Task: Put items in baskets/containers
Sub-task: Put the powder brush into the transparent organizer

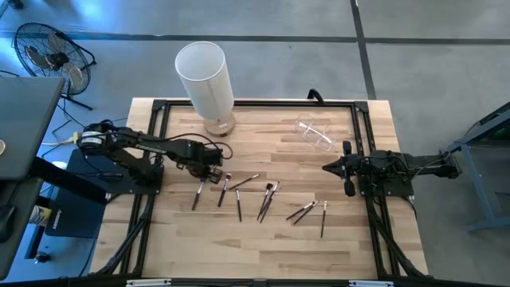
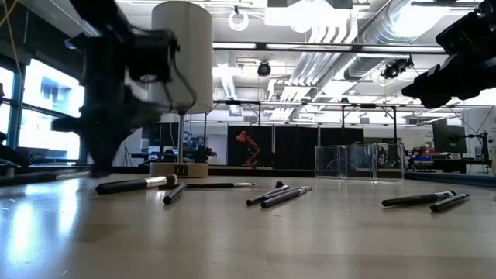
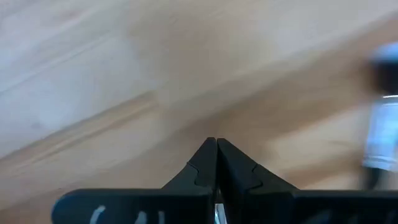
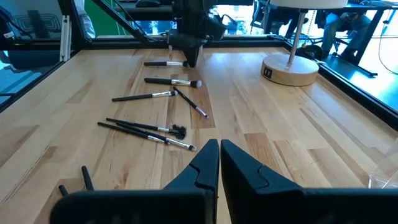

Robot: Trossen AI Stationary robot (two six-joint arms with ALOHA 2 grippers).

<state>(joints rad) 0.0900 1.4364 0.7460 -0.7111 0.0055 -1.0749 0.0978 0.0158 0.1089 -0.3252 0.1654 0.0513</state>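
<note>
Several thin dark-handled makeup brushes [image 1: 239, 195] lie flat and scattered on the wooden table, also seen in the right wrist view [image 4: 155, 127] and the low view [image 2: 279, 195]. The tall white cylinder [image 1: 205, 76] stands at the far edge on a thin stem over a tan round base [image 4: 289, 71]. The clear holder [image 1: 315, 133] sits to its right. My left gripper [image 1: 215, 171] is shut and points down, low over the table at the left end of the brushes [image 4: 189, 57]. One blurred brush [image 3: 380, 134] lies beside it. My right gripper [image 4: 219, 144] is shut and waits at the table's right side [image 1: 327, 167].
Black frame rails [image 1: 155, 151] run along the table's left, right and far sides. A fan [image 1: 48, 56] and a grey cabinet [image 1: 20, 119] stand off the table to the left. Bare wood [image 1: 263, 247] lies between the brushes and the near edge.
</note>
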